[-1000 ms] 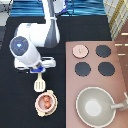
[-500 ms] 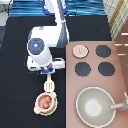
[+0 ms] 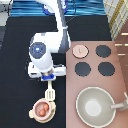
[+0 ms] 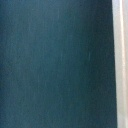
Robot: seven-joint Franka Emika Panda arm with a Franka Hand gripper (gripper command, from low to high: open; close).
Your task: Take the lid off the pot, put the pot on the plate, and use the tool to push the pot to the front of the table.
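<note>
The pot (image 3: 43, 110) sits on the plate (image 3: 33, 114), near the exterior view's bottom edge and left of centre, on the black counter (image 3: 15, 75). The pot is small and round, with a reddish-orange inside open to view, and the cream plate shows as a thin rim around it. The lid (image 3: 80, 50) is off the pot and lies well apart from it, on the pinkish-brown stove (image 3: 92, 80) at the exterior view's right, over the stove's upper-left burner spot. Three black burners (image 3: 104, 51) show on the rest of the stove, and a large grey sink bowl with a tap occupies its lower part.

The tool (image 3: 49, 93), a cream-white spatula, stands in line between the claw and the pot. Its lower end lies just above the pot's rim, touching or nearly touching it, and its upper end reaches up into the claw. The claw (image 3: 48, 77) hangs from the white robot arm at the tool's upper end, in the left-centre of the exterior view. The claw is nearly closed, gripping the tool.

The wrist view shows only a dark blue-green surface with a pale strip (image 4: 120, 64) along one edge.
</note>
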